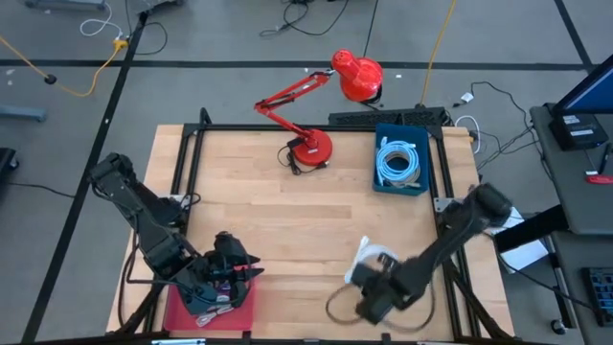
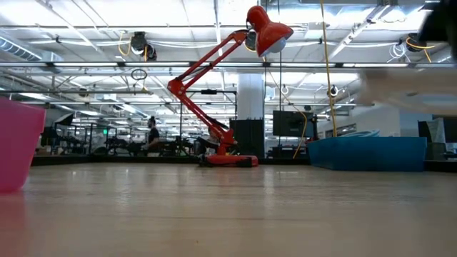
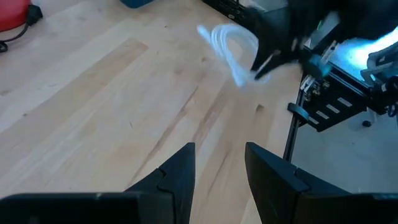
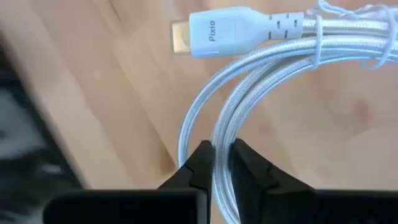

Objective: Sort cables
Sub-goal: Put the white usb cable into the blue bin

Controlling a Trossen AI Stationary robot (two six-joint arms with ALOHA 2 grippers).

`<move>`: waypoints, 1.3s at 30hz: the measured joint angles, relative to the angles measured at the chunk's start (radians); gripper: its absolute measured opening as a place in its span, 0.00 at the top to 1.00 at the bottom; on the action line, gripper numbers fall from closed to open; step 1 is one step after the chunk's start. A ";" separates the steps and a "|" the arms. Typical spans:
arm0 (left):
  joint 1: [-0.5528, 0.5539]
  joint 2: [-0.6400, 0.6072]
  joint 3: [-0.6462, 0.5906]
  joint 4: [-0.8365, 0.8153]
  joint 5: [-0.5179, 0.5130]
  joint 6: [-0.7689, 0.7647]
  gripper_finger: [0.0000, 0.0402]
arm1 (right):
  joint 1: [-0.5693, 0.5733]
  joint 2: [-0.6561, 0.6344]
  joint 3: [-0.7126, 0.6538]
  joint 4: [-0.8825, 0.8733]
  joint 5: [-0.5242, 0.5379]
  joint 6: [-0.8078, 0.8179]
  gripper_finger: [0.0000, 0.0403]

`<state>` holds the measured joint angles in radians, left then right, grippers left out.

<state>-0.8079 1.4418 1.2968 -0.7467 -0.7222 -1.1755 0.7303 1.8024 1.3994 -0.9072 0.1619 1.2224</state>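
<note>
A coiled white braided cable (image 4: 261, 68) with a white plug (image 4: 230, 34) sits in my right gripper (image 4: 221, 163), which is shut on it near the table's front right (image 1: 375, 292). The coil shows white beside that gripper in the high view (image 1: 372, 257). A thin beige loop of my right arm's own cable hangs around the gripper. My left gripper (image 3: 219, 165) stands open with nothing between its fingers, above a red bin (image 1: 244, 305) at the front left that holds short bundled cables (image 1: 222, 292). A light-blue coil (image 1: 399, 160) lies in a blue bin (image 1: 381, 177). My right gripper pinches a few strands of the white coil's curved side (image 4: 221, 146) between its two fingers, away from the plug end. The fingers come steeply from above and lie across the strands. The tied part and the plug reach out past the fingertips.
A red desk lamp (image 1: 311, 149) with its black cord stands at the far middle, its head (image 1: 359, 77) beyond the table's far edge. Black frame rails run along the table's sides. Bare wood lies between the two arms and the lamp.
</note>
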 joint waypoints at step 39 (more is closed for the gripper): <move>-0.031 0.071 -0.001 0.153 -0.101 -0.171 0.65 | -1.367 -0.422 -0.176 -0.187 0.064 -0.944 0.94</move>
<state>-0.8389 1.5133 1.2961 -0.5936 -0.8230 -1.3461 -0.6364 1.3809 1.2237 -1.0939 0.2258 0.2788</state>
